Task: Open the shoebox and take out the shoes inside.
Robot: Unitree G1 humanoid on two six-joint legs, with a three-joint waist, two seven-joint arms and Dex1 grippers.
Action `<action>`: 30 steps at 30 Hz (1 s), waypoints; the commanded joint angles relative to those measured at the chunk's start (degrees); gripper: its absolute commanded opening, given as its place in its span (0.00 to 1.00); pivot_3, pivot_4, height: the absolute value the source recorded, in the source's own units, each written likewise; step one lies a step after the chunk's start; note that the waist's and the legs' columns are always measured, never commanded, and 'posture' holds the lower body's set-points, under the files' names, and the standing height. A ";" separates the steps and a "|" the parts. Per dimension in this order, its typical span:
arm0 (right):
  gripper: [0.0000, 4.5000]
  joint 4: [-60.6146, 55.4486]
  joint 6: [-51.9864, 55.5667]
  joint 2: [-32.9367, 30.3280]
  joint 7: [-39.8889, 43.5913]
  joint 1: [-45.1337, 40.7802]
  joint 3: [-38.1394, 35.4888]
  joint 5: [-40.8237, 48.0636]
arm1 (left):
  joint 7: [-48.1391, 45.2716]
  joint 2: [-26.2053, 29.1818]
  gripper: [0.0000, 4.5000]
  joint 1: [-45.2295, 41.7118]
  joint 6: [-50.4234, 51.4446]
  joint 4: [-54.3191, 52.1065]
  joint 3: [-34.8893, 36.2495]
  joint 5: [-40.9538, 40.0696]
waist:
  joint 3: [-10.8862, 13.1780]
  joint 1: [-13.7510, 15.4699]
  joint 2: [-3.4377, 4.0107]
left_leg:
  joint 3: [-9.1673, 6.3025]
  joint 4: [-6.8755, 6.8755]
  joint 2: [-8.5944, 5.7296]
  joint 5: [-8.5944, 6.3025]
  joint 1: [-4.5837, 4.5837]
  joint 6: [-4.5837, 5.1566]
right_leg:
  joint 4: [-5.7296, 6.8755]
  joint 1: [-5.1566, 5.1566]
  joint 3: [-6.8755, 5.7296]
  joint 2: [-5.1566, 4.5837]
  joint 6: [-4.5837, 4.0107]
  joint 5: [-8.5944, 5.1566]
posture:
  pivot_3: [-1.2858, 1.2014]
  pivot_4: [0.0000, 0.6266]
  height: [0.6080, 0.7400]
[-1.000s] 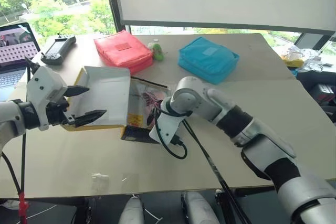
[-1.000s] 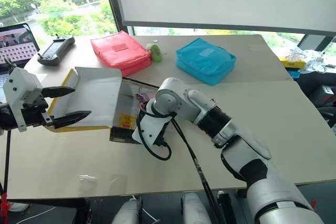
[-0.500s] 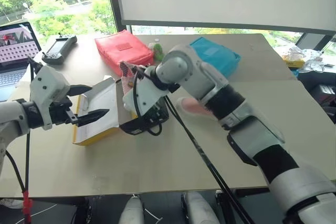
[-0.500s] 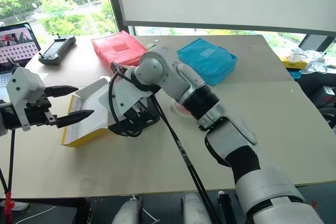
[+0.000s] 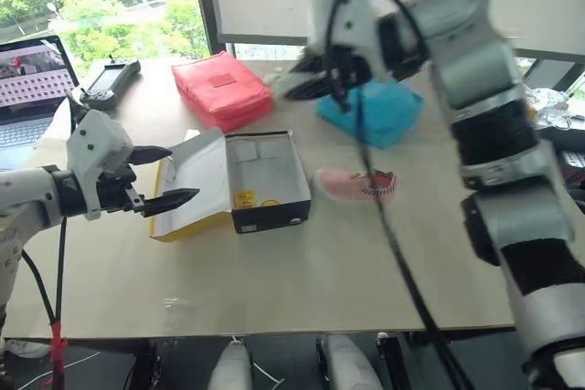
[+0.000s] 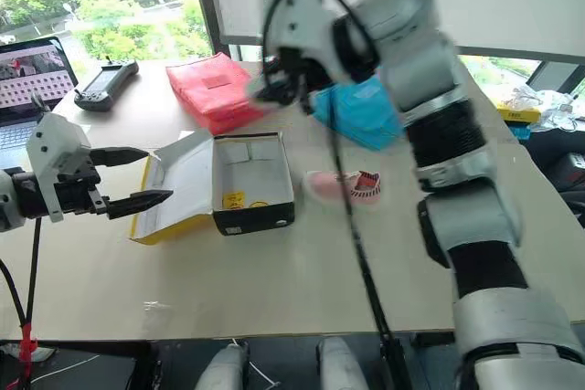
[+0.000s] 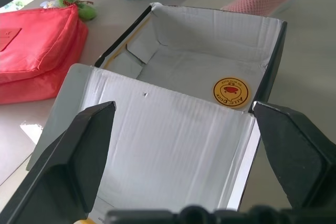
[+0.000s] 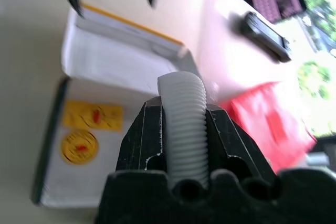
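The shoebox [image 5: 270, 180] lies open mid-table, its white inside empty and its yellow-edged lid [image 5: 196, 180] folded flat to the left. One pink shoe [image 5: 355, 184] rests on the table just right of the box. My left gripper [image 5: 181, 173] hovers open at the lid's left edge, its fingers apart over the lid in the left wrist view [image 7: 181, 108]. My right gripper [image 5: 302, 89] is raised high behind the box, blurred. Its fingers are shut on a white ribbed piece [image 8: 181, 129] that looks like a shoe's trim; the rest of that shoe is lost in blur.
A red pouch [image 5: 222, 89] and a blue pouch [image 5: 379, 116] lie behind the box, with a small green toy [image 7: 76, 6] between them. A laptop [image 5: 27, 79] and a black controller [image 5: 107, 79] sit at the far left.
My right arm has swung up from the box and rolled its wrist, ending high behind the box. The box has settled flat and upright, now empty. The left gripper has stayed put.
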 commanded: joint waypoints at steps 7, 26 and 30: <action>0.12 14.95 3.08 -3.91 -21.06 8.03 -0.23 -11.50 | -0.71 0.68 1.00 -3.80 -1.25 0.82 -2.14 0.21 | 0.08 -1.35 0.11 | 0.06 -0.03 0.01 -0.01 -0.02 0.02 | 0.05 -0.04 0.06 0.01 0.01 0.01 | 0.52 0.24 0.98; 0.74 4.14 10.57 -7.42 -17.59 22.64 -4.11 -6.46 | -1.65 1.39 1.00 -5.51 -0.86 1.22 -3.34 0.34 | 0.22 -1.50 0.29 | 0.10 0.06 -0.04 0.00 -0.05 0.03 | 0.06 -0.01 0.17 0.00 0.13 0.07 | 0.52 0.24 0.98; 0.99 -11.39 16.69 -17.13 -5.34 27.09 -4.15 -4.27 | -0.72 0.91 1.00 -5.31 -0.17 1.03 -2.72 0.05 | 0.23 -0.84 0.31 | 0.10 0.07 -0.05 0.00 -0.08 0.03 | 0.01 0.01 0.16 -0.01 0.17 0.05 | 0.52 0.24 0.98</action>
